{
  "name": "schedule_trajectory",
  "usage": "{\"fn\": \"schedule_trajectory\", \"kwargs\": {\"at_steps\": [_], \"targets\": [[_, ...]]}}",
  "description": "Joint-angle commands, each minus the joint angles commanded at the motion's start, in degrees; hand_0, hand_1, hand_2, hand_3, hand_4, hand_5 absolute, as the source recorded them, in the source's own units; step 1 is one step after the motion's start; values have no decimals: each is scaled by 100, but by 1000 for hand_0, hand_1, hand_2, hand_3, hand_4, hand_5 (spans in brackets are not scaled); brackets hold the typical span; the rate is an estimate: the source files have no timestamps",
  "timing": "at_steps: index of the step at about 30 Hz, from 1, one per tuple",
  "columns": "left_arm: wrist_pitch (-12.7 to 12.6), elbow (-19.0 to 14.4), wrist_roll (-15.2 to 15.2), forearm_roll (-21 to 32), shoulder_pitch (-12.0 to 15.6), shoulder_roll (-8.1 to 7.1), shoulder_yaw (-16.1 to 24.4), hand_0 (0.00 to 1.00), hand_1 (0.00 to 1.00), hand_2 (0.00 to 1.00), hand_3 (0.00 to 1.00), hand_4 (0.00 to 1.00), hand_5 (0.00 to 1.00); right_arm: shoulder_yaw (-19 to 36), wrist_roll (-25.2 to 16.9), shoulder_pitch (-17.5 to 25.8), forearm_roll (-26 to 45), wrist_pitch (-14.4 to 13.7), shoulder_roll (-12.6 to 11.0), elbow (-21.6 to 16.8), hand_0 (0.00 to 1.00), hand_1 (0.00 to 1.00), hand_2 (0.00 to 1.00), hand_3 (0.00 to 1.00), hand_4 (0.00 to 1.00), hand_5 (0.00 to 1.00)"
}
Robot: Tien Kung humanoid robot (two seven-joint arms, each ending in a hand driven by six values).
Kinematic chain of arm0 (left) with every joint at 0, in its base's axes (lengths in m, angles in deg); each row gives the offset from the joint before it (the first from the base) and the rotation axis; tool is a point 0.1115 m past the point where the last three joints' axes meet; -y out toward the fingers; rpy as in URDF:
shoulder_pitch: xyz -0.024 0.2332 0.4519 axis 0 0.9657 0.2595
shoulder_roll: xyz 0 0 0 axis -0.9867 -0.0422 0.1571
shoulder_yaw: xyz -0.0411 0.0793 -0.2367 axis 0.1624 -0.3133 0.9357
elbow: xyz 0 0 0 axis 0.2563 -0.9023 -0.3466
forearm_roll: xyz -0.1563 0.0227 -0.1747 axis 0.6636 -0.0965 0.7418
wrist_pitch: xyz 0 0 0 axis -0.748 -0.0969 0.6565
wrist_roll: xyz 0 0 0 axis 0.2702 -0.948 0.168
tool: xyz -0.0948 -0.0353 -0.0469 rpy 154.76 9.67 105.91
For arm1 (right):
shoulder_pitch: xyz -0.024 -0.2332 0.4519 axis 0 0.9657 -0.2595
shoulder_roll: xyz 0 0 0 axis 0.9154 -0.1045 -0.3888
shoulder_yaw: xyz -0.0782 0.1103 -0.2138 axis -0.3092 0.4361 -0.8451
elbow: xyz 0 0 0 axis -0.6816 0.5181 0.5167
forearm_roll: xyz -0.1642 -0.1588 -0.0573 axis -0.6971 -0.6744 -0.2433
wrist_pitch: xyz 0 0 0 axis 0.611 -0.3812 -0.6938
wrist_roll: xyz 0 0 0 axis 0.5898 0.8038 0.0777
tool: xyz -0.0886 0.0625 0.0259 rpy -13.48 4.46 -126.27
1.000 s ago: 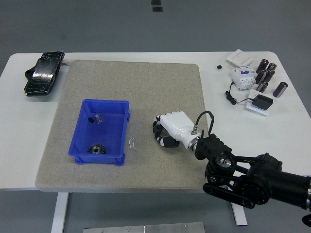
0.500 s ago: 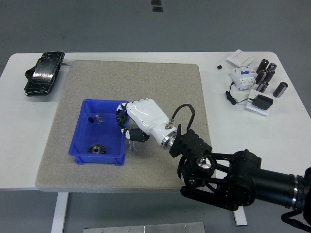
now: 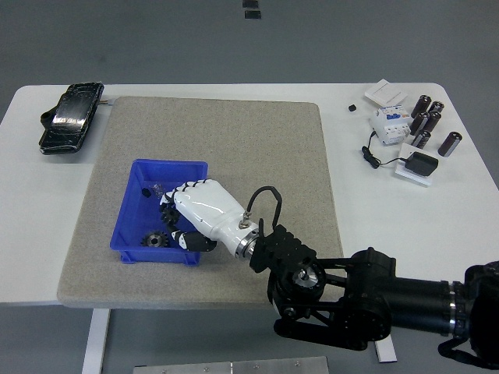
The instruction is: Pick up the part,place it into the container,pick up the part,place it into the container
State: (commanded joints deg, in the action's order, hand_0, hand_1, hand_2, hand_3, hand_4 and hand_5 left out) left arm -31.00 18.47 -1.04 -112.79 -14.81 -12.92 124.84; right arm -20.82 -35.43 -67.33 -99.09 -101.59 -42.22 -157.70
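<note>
A blue bin (image 3: 140, 175) sits on the grey mat (image 3: 234, 140) at the left. A black gear (image 3: 155, 239) lies in its near end, and a small clear part (image 3: 158, 189) and a small black bit (image 3: 145, 191) lie at its far end. My right hand (image 3: 183, 222), white with black finger joints, is over the bin's right half, fingers curled around a black gear (image 3: 167, 213) that shows between them. Its black arm (image 3: 351, 300) comes in from the lower right. The left arm does not show.
A black case (image 3: 70, 117) lies at the table's far left. At the far right are several dark cylinders (image 3: 427, 123), a white breaker (image 3: 389, 125), a white box (image 3: 384, 92) and a black adapter with cord (image 3: 421, 165).
My right hand has moved left with the gear, from the mat right of the bin to over the bin's inside. The arm has swung in after it.
</note>
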Motion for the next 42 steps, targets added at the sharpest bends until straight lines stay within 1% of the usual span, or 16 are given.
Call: {"fn": "schedule_trajectory", "kwargs": {"at_steps": [1,2,6,13,14,15,19,20,24,25,26,31,32,37,38,42], "targets": [[0,0,2,4,-1,0,-4,680,637,603,592,672,318,4,-1,10,0,-33,11,6,803,872,825,721,552,330],[0,0,3,7,-2,0,-7,679,638,602,592,673,320,10,-1,18,-2,-56,18,10,841,935,907,834,576,325],[1,-1,-1,3,0,3,-5,679,638,602,592,673,320,53,28,51,-36,-118,36,5,841,935,907,834,576,325],[1,1,4,6,0,2,-8,680,638,602,592,673,319,130,53,94,-86,-109,40,-33,846,935,923,856,601,329],[1,1,4,6,0,4,-8,679,638,602,592,673,320,194,51,122,-98,-125,33,-58,855,944,927,876,647,329],[1,2,4,8,1,6,-9,679,638,602,592,673,320,286,42,156,-93,-152,20,-92,855,944,927,876,647,329],[3,3,7,14,5,10,-16,679,638,602,592,673,320,735,-50,307,65,-314,-102,-264,855,944,927,876,647,329],[4,3,8,17,6,10,-17,679,638,602,592,673,321,845,-78,344,110,-353,-146,-307,834,912,896,852,643,327],[2,4,9,26,23,8,-20,679,638,602,592,673,321,1385,-270,576,356,-532,-415,-519,834,912,896,852,643,327],[2,4,8,30,32,9,-22,679,638,602,592,673,321,1541,-353,652,452,-582,-492,-571,834,912,896,852,643,327],[2,3,6,30,40,11,-22,679,638,602,592,673,319,1675,-437,719,551,-623,-555,-610,800,875,858,823,674,343],[4,7,13,55,119,35,-35,679,638,602,592,673,319,2441,-1130,1107,1385,-814,-776,-591,800,875,858,823,674,343],[7,7,10,51,138,44,-33,679,638,602,591,673,319,2592,-1298,1194,1592,-820,-796,-546,793,831,813,760,675,345],[11,15,22,72,179,59,-45,679,638,602,591,673,319,3291,-2144,1576,2625,-754,-922,-488,793,831,813,760,675,345],[13,19,30,79,179,55,-51,680,638,601,592,673,317,3450,-2328,1667,2849,-723,-968,-503,783,804,780,729,678,349],[21,30,50,88,165,41,-67,680,638,601,592,673,317,3997,-2934,1990,3723,-603,-1169,-638,783,804,780,729,678,349]]}}
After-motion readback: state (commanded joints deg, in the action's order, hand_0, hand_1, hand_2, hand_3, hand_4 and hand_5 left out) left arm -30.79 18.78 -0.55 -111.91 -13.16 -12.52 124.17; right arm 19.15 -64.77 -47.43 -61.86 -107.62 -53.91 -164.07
